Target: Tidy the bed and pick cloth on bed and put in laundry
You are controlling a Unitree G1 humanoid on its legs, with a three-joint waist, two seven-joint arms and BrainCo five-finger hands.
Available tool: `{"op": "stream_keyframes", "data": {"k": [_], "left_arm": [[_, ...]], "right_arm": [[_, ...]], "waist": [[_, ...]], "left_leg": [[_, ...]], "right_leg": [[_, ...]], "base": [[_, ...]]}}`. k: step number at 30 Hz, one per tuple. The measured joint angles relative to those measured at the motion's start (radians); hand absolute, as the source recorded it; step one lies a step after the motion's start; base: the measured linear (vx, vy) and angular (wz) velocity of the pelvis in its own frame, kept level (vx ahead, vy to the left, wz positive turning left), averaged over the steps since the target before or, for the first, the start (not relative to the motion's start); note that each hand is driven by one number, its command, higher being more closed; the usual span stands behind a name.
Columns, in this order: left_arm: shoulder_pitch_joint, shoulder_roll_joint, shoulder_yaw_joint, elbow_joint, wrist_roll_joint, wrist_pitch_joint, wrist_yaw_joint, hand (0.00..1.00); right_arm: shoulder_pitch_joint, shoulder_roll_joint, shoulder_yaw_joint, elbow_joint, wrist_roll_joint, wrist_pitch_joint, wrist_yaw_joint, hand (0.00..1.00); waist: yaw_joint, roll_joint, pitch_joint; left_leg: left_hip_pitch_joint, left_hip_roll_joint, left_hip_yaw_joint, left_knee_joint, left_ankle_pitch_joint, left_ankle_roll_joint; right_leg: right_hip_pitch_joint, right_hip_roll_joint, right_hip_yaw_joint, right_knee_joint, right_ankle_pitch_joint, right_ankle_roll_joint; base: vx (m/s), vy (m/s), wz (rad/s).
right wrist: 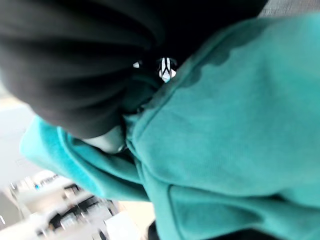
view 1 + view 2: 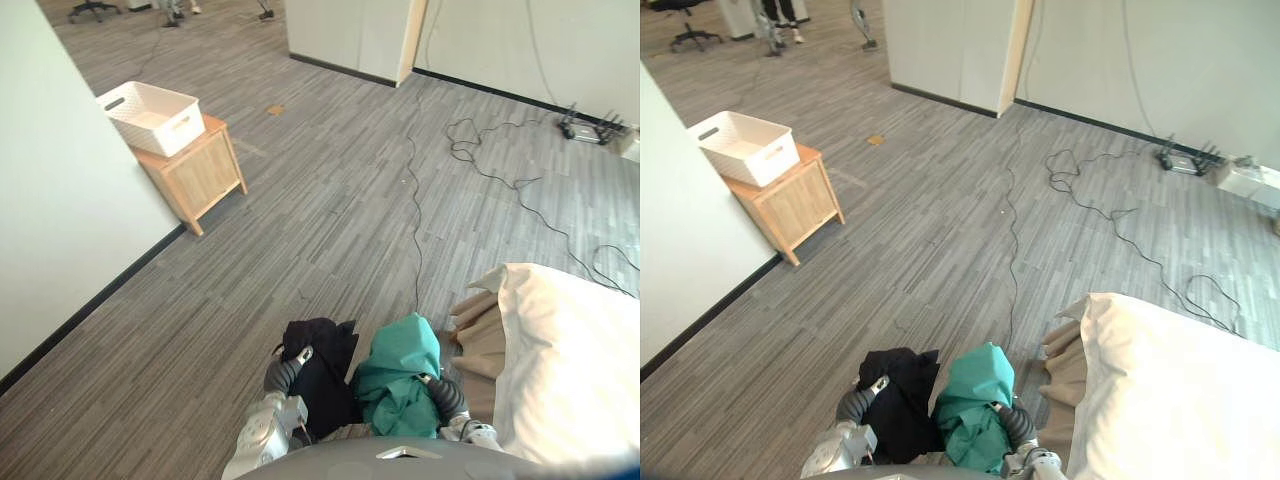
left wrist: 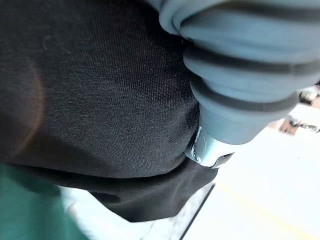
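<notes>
A black cloth (image 2: 320, 375) hangs bunched in my left hand (image 2: 285, 372) low in front of me, above the floor. Beside it a teal cloth (image 2: 400, 375) is bundled against my right hand (image 2: 448, 393). The left wrist view has the black cloth (image 3: 100, 100) pressed against the hand's ribbed cover (image 3: 245, 75); the right wrist view has the teal cloth (image 1: 230, 130) up close. Both hands grip their cloth. A white laundry basket (image 2: 152, 117) sits on a small wooden cabinet (image 2: 195, 170) by the left wall, well ahead. The bed (image 2: 570, 370) with a white duvet is at the lower right.
A beige sheet (image 2: 480, 340) hangs off the bed's corner next to the teal cloth. Black cables (image 2: 500, 170) trail over the grey plank floor ahead and to the right, with a black pronged device by the far wall. The left wall (image 2: 60, 200) runs alongside.
</notes>
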Motion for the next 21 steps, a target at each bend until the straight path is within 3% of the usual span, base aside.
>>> {"op": "stream_keyframes", "data": {"k": [2, 4, 6, 7, 8, 9, 10, 11, 12, 13, 14, 15, 16, 18, 21], "left_arm": [[0.012, -0.008, -0.002, -0.003, -0.009, 0.008, -0.009, 1.0], [0.025, -0.007, -0.001, -0.016, -0.01, 0.019, -0.026, 1.0], [0.051, -0.012, -0.004, -0.052, -0.01, 0.023, -0.027, 1.0], [0.056, -0.013, -0.011, -0.054, -0.01, 0.023, -0.026, 1.0], [0.061, -0.012, -0.021, -0.054, -0.01, 0.024, -0.021, 1.0], [0.061, -0.01, -0.024, -0.056, -0.009, 0.026, -0.02, 1.0], [0.057, -0.007, -0.023, -0.057, -0.009, 0.04, -0.016, 1.0], [0.055, -0.01, -0.023, -0.057, -0.008, 0.044, -0.01, 1.0], [0.043, -0.016, -0.02, -0.047, -0.006, 0.049, 0.004, 1.0], [0.029, -0.024, -0.014, -0.024, 0.01, 0.051, 0.017, 1.0], [0.027, -0.024, -0.009, -0.012, 0.014, 0.051, 0.017, 1.0], [0.02, -0.022, 0.002, 0.0, 0.014, 0.053, 0.018, 1.0], [0.013, -0.018, 0.009, 0.017, 0.014, 0.054, 0.025, 1.0], [0.021, 0.002, 0.02, 0.028, 0.011, 0.053, 0.026, 1.0], [0.015, 0.021, 0.049, 0.029, -0.001, 0.053, 0.023, 1.0]], "right_arm": [[-0.002, -0.016, -0.037, -0.001, 0.0, 0.009, 0.003, 1.0], [-0.003, -0.015, -0.065, -0.009, 0.0, 0.016, 0.009, 1.0], [0.021, -0.014, -0.071, -0.025, -0.001, 0.024, 0.019, 1.0], [0.027, -0.014, -0.074, -0.025, -0.001, 0.027, 0.024, 1.0], [0.029, -0.013, -0.076, -0.024, -0.001, 0.029, 0.025, 1.0], [0.028, -0.009, -0.079, -0.024, -0.001, 0.029, 0.025, 1.0], [0.027, 0.006, -0.09, -0.021, -0.001, 0.029, 0.025, 1.0], [0.034, 0.012, -0.096, -0.021, 0.0, 0.028, 0.025, 1.0], [0.024, 0.013, -0.109, -0.02, 0.0, 0.026, 0.025, 1.0], [0.018, 0.026, -0.135, -0.02, -0.001, 0.025, 0.021, 1.0], [0.015, 0.034, -0.14, -0.02, -0.001, 0.024, 0.019, 1.0], [0.009, 0.044, -0.141, -0.02, -0.001, 0.021, 0.018, 1.0], [0.009, 0.053, -0.134, -0.02, -0.006, 0.015, 0.025, 1.0], [0.014, 0.064, -0.136, -0.021, -0.015, 0.003, 0.032, 1.0], [0.019, 0.075, -0.138, -0.037, -0.02, -0.011, 0.033, 1.0]], "waist": [[0.008, 0.011, 0.011], [0.01, 0.03, 0.024], [0.013, 0.036, 0.025], [0.018, 0.037, 0.026], [0.023, 0.035, 0.026], [0.025, 0.028, 0.025], [0.036, -0.012, 0.0], [0.041, -0.028, -0.014], [0.043, -0.034, -0.019], [0.043, -0.037, -0.019], [0.042, -0.045, -0.017], [0.04, -0.056, -0.015], [0.034, -0.067, -0.012], [0.016, -0.049, -0.007], [-0.015, -0.031, -0.007]], "left_leg": [[-0.03, -0.005, 0.032, -0.038, -0.048, 0.026], [-0.032, -0.015, 0.087, -0.244, -0.042, 0.04], [-0.011, -0.039, 0.149, -0.573, 0.073, 0.055], [0.002, -0.04, 0.168, -0.655, 0.114, 0.065], [0.011, -0.041, 0.184, -0.691, 0.15, 0.101], [0.012, -0.047, 0.188, -0.684, 0.188, 0.138], [0.013, -0.092, 0.216, -0.652, 0.163, 0.197], [0.013, -0.112, 0.224, -0.643, 0.128, 0.196], [0.016, -0.125, 0.227, -0.632, 0.101, 0.216], [0.046, -0.138, 0.23, -0.633, 0.077, 0.23], [0.066, -0.147, 0.23, -0.639, 0.062, 0.236], [0.101, -0.159, 0.225, -0.653, 0.04, 0.24], [0.186, -0.174, 0.208, -0.688, 0.013, 0.241], [0.287, -0.168, 0.172, -0.731, -0.016, 0.239], [0.388, -0.124, 0.099, -0.779, -0.052, 0.22]], "right_leg": [[0.04, -0.019, -0.008, -0.005, -0.021, 0.001], [0.076, -0.035, -0.022, -0.042, -0.025, 0.006], [0.109, -0.044, -0.052, -0.081, -0.04, 0.035], [0.126, -0.042, -0.058, -0.09, -0.053, 0.051], [0.143, -0.043, -0.061, -0.091, -0.073, 0.066], [0.154, -0.05, -0.063, -0.09, -0.088, 0.075], [0.164, -0.103, -0.068, -0.08, -0.12, 0.097], [0.161, -0.121, -0.065, -0.057, -0.121, 0.111], [0.128, -0.145, -0.049, 0.027, -0.119, 0.118], [0.026, -0.185, -0.012, 0.28, -0.081, 0.173], [-0.025, -0.203, 0.009, 0.399, -0.045, 0.196], [-0.096, -0.229, 0.027, 0.562, 0.052, 0.22], [-0.177, -0.286, 0.002, 0.776, 0.079, 0.181], [-0.23, -0.299, -0.06, 0.863, 0.03, 0.111], [-0.368, -0.24, -0.123, 0.776, -0.049, 0.098]], "base": [[0.1, -0.004, 0.08], [0.2, 0.065, 0.26], [0.3, 0.158, 0.48], [0.33, 0.213, 0.28], [0.29, 0.183, 0.15], [0.39, 0.21, 0.11], [0.45, 0.179, 0.04], [0.48, 0.154, -0.04], [0.6, 0.222, 0.03], [0.48, 0.199, 0.1], [0.57, 0.255, 0.18], [0.49, 0.186, 0.1], [0.51, 0.173, 0.11], [0.48, 0.12, 0.15], [0.56, 0.006, 0.62]]}}
